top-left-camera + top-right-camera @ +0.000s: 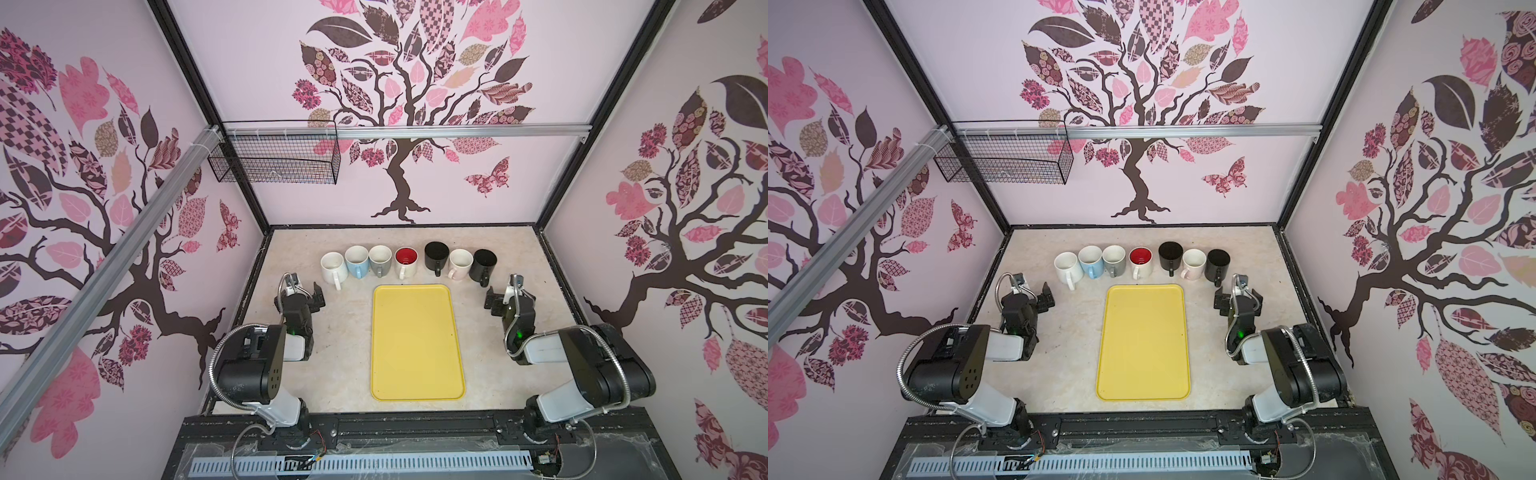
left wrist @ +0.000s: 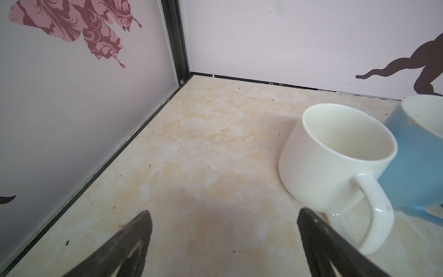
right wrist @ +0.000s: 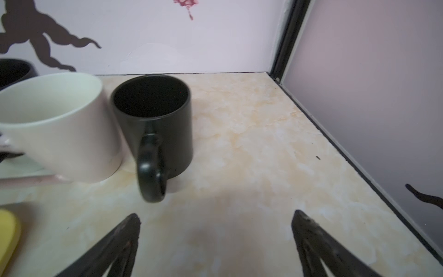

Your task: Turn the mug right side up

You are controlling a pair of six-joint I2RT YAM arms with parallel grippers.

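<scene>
Several mugs stand in a row at the back of the table, each with its mouth up and its handle toward the front. From the left I see a white mug (image 1: 333, 266) (image 2: 335, 163), a blue mug (image 1: 357, 259) (image 2: 419, 156) and a grey mug (image 1: 380, 259). At the right end stands a black mug (image 1: 484, 262) (image 3: 155, 124). My left gripper (image 1: 316, 296) (image 2: 224, 213) is open and empty, just in front and left of the white mug. My right gripper (image 1: 494, 301) (image 3: 215, 214) is open and empty, in front of the black mug.
A yellow tray (image 1: 417, 390) lies empty between the arms. A white mug with a red inside (image 1: 406, 259), another black mug (image 1: 436, 254) and a pale mug (image 1: 460, 262) (image 3: 60, 129) fill the middle of the row. A wire basket (image 1: 276, 160) hangs on the back wall.
</scene>
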